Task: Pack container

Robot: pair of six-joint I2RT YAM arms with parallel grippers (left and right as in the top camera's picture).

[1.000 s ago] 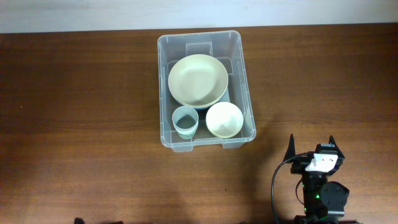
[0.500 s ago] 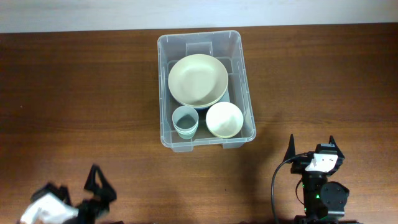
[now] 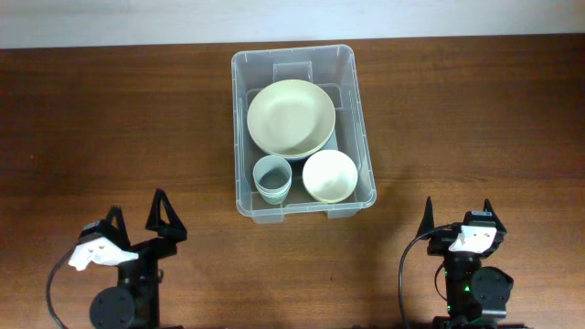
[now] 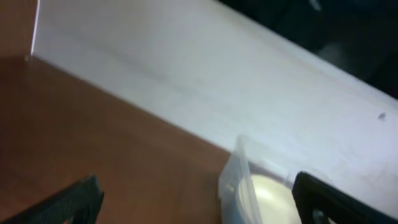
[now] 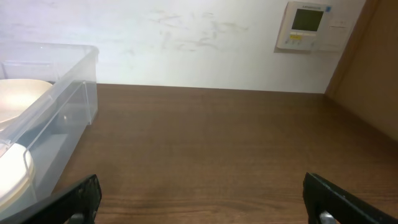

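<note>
Plainly, the table [image 3: 110,119] carries the container [image 3: 292,53] at its far middle. Stacked plates [image 3: 291,116] fill its far end, so the bowl [image 3: 329,175] and cup [image 3: 272,177] fit side by side nearer (a snug layout). The left gripper [image 3: 137,203] and right gripper [image 3: 457,203] sit wide-jawed and empty, well apart from it.

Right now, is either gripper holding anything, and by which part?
Nothing is held. The left gripper and right gripper are both open, away from the large clear rectangular plastic tub.

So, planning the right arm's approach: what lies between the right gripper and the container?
Only bare table separates right gripper and container; the overhead view shows it.
</note>
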